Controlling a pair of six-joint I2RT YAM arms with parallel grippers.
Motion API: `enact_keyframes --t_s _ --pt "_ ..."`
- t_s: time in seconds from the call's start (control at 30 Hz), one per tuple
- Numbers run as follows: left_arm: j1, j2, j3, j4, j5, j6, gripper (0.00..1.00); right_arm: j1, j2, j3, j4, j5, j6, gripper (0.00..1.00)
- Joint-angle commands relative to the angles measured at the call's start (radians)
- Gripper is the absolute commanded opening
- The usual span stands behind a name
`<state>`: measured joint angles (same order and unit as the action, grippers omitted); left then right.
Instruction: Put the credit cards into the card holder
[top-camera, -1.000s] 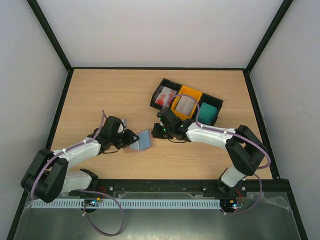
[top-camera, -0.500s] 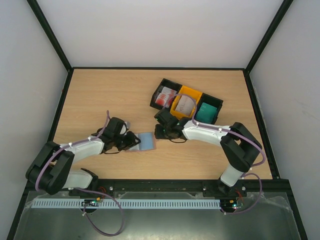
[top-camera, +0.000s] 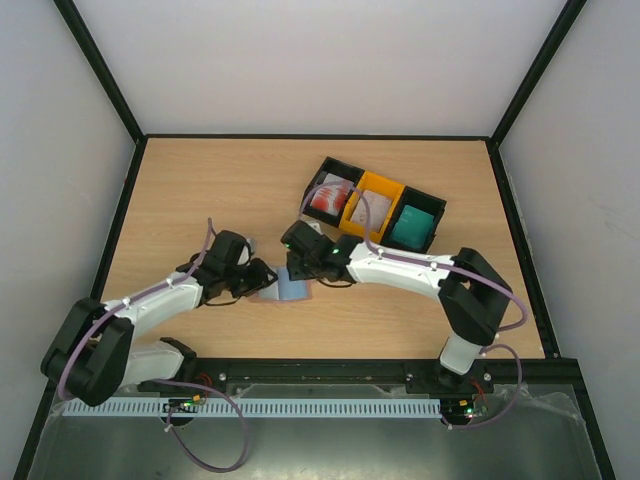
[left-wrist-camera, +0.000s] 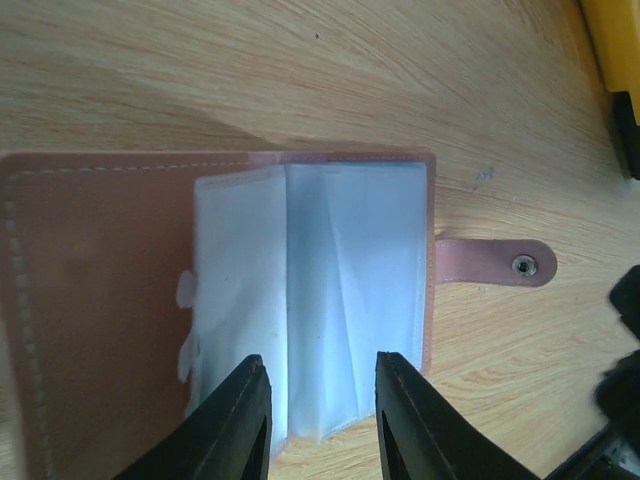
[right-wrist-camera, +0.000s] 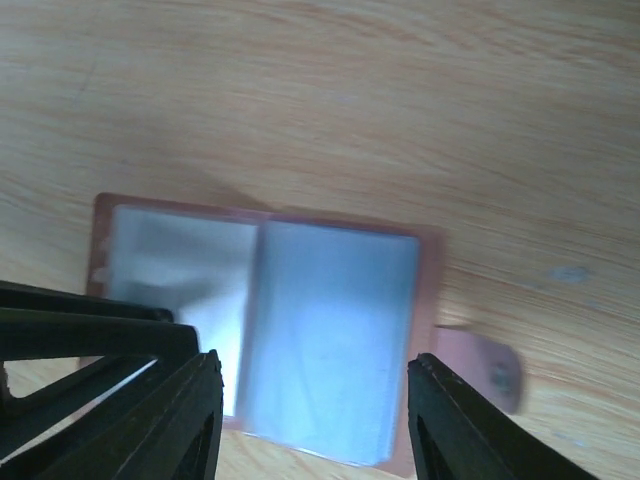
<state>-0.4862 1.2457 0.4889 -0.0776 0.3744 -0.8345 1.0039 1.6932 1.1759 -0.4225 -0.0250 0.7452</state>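
So, over the last second the right gripper (right-wrist-camera: 315, 370) slid left until it sits right above the card holder (top-camera: 290, 288). Its jaws went from pressed together to spread, with nothing between them. The left gripper (left-wrist-camera: 322, 375) is still partly open over the blue-grey pocket leaves, and the holder lies open on the counter (top-camera: 200, 190). I can't spot a card in the pockets, and the credit cards (top-camera: 330, 197) sit in the trays (top-camera: 327, 161), so my guess is loading hasn't really started.
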Motion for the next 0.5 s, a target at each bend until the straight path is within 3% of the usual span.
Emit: enact_keyframes --t_s 0.0,0.23,0.47 --pt "-0.005 -0.034 0.012 -0.116 -0.077 0.005 0.3 0.05 0.099 0.072 -0.008 -0.025 0.004 0.48" --pt "-0.005 -0.01 -0.021 -0.112 -0.093 0.008 0.21 0.07 0.186 0.106 -0.047 -0.013 0.017 0.44" --pt "-0.004 0.049 -0.025 -0.163 -0.16 0.014 0.21 0.07 0.205 0.065 -0.076 0.006 0.045 0.44"
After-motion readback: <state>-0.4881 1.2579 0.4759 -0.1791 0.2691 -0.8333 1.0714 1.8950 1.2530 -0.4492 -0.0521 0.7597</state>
